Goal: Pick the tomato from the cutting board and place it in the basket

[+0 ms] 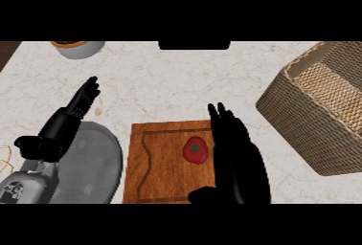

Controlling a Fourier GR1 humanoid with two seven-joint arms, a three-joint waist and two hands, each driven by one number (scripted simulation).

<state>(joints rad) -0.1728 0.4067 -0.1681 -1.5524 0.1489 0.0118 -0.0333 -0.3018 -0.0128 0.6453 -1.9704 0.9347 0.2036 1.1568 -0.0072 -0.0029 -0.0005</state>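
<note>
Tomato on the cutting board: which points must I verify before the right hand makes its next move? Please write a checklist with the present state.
1. Red round tomato lies on the brown wooden cutting board: ok.
2. Tomato is not covered: ok.
3. Right hand is beside the tomato, fingers straight: ok.
4. Right hand touches the tomato: cannot tell.
5. Woven wicker basket is free inside: cannot tell, part is out of view.
6. Left hand rests open, away from the board: ok.
</note>
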